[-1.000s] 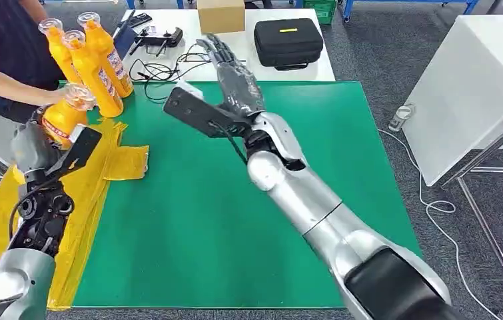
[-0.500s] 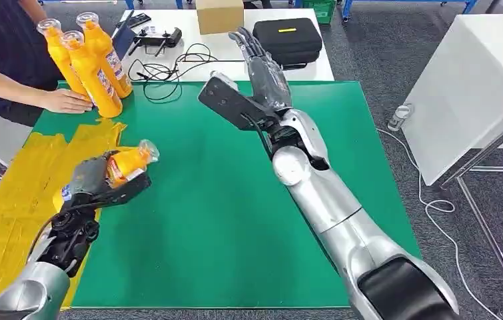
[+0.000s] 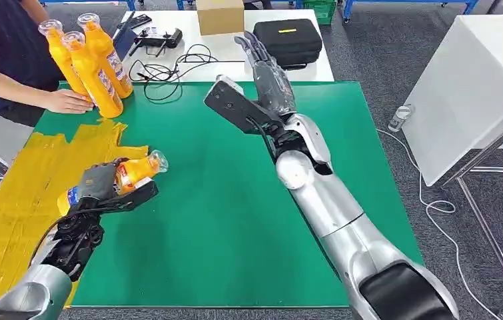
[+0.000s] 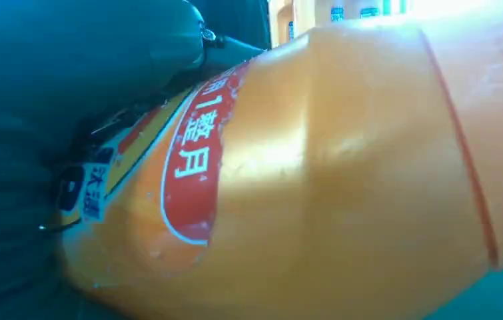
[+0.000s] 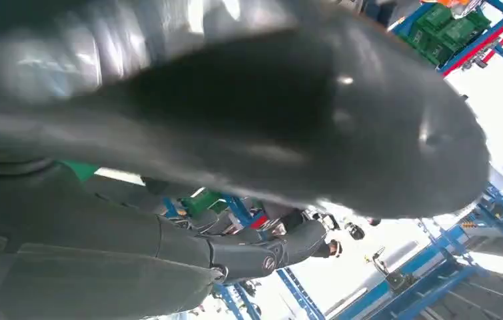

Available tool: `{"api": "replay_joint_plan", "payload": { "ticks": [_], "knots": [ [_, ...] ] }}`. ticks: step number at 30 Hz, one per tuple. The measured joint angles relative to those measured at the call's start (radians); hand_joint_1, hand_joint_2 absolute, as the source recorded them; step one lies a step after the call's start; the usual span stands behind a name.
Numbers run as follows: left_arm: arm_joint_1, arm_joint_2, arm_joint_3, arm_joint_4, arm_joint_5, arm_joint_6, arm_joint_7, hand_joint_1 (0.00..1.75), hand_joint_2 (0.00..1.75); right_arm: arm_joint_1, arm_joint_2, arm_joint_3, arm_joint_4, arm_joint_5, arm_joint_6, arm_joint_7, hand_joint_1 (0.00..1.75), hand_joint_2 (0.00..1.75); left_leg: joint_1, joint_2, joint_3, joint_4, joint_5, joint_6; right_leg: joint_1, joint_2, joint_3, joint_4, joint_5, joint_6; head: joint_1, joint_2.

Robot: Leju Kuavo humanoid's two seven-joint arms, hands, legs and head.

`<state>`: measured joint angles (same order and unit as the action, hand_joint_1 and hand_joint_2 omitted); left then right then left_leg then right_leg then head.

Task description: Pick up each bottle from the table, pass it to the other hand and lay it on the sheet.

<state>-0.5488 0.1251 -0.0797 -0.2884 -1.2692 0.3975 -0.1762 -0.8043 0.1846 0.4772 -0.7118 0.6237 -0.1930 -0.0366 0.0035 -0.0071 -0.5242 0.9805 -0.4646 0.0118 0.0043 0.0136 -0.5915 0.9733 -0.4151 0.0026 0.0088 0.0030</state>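
Observation:
My left hand [image 3: 96,185] grips an orange bottle [image 3: 134,171] with a clear cap, lying nearly on its side above the green mat, cap pointing right. The left wrist view has that bottle [image 4: 315,173] close up, with its red label, under my thumb [image 4: 82,73]. My right hand [image 3: 270,72] is raised over the mat's far edge, fingers stretched out and apart, nothing in it; the right wrist view has its fingers [image 5: 235,253] spread in the air. Three more orange bottles [image 3: 95,60] stand upright at the far left. The yellow sheet [image 3: 15,200] covers the mat's left side.
A person's hand [image 3: 68,101] rests on the mat beside the standing bottles. Behind the green mat [image 3: 235,227], a white table carries a black case [image 3: 288,41], a cardboard box [image 3: 220,15], cables and a controller [image 3: 158,37]. A white panel [image 3: 468,87] stands at the right.
My left hand has swung the bottle from upright near the standing ones down and right, tipping it sideways over the mat. My right hand moved right. The person's hand let go.

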Motion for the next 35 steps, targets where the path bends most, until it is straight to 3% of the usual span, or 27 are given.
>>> {"api": "replay_joint_plan", "payload": {
  "ticks": [3,4,5,20,30,35],
  "knots": [
    [0.001,0.002,-0.002,0.002,0.007,-0.008,-0.007,1.73,1.75,0.001,0.0,0.0,0.0,0.001,0.0,-0.009,0.0,0.0,0.0,0.0,0.0,0.0,0.0,0.0,0.0,0.0,0.0,0.0,0.0,0.0,0.0,0.0],
    [0.001,0.003,-0.002,0.005,0.007,-0.013,-0.008,0.21,1.75,0.001,0.0,0.0,0.001,0.001,0.0,-0.013,0.0,0.0,0.0,0.0,0.0,0.0,0.0,0.0,0.0,0.0,0.0,0.0,0.0,0.0,0.0,0.0],
    [0.001,0.004,-0.003,0.007,0.007,-0.022,-0.007,0.0,0.0,0.001,0.0,0.0,0.002,0.001,0.0,-0.018,0.0,0.0,0.0,0.0,0.0,0.0,0.0,0.0,0.0,0.0,0.0,0.0,0.0,0.0,0.0,0.0],
    [-0.016,0.031,-0.008,0.025,-0.024,-0.181,0.131,0.0,0.0,0.011,0.004,0.001,0.062,0.011,0.007,-0.047,0.0,0.0,0.001,0.0,0.001,0.0,0.0,0.0,0.001,0.0,0.0,0.0,0.0,0.0,0.0,0.0],
    [-0.034,0.039,-0.026,0.025,-0.047,-0.235,0.123,0.0,0.0,0.04,-0.011,-0.001,0.064,0.022,0.0,-0.028,0.0,0.0,0.0,0.0,0.001,0.0,0.0,0.0,0.001,0.0,0.0,0.0,0.0,0.0,0.0,0.0],
    [-0.055,0.04,-0.016,0.025,0.038,-0.134,0.009,0.0,0.0,0.057,-0.023,-0.012,0.061,0.036,-0.008,-0.022,0.0,0.0,0.001,0.0,0.0,0.0,0.0,0.0,0.001,0.0,-0.001,0.0,0.0,0.0,0.0,0.0]
  ]
}}
